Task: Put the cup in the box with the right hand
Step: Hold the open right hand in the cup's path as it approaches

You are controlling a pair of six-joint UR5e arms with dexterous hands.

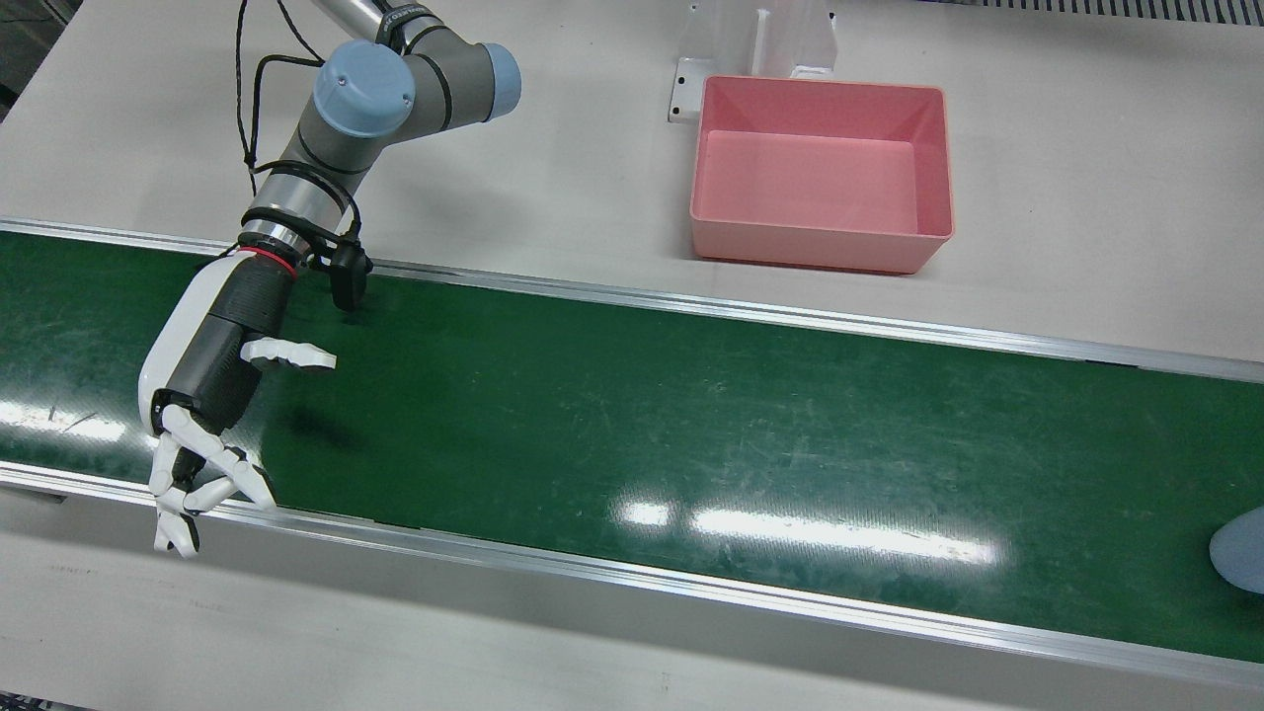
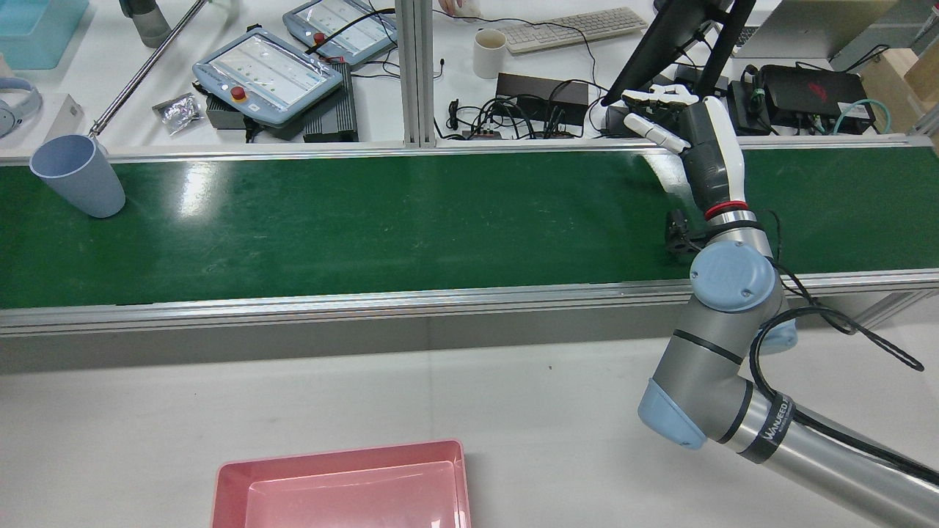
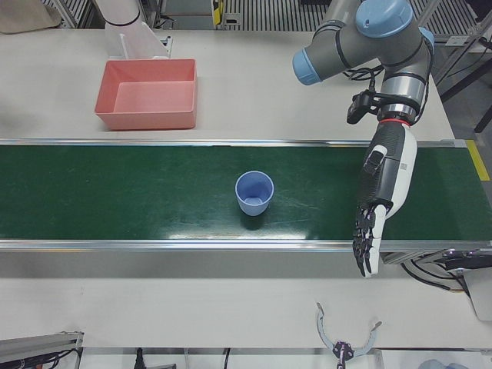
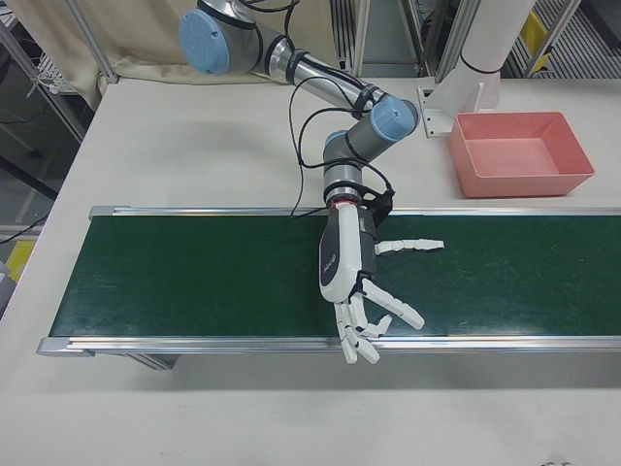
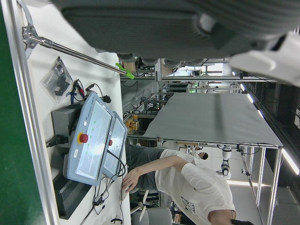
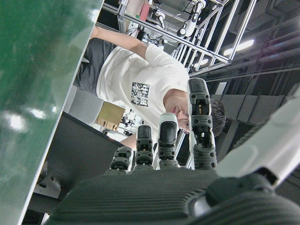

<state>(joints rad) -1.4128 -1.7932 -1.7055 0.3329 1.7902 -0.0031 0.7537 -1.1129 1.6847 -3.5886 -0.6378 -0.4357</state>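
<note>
A light blue cup [image 3: 254, 192] stands upright on the green belt [image 1: 691, 415], near the belt's far end in the rear view [image 2: 77, 176] and cut off by the front view's right edge [image 1: 1242, 548]. The pink box [image 1: 820, 87] sits empty on the white table on the robot's side of the belt [image 2: 341, 455]. My right hand [image 1: 212, 385] hangs open, fingers spread, over the belt's operator-side rail [image 4: 354, 272], far along the belt from the cup. My left hand [image 3: 382, 188] is also open, beside the cup with a gap between them.
Teach pendants [image 2: 268, 73], a white mug [image 2: 489, 53], cables and a monitor stand lie on the bench beyond the belt. A white pedestal [image 1: 780, 35] stands just behind the box. A person in a white T-shirt [image 6: 140, 79] is past the bench.
</note>
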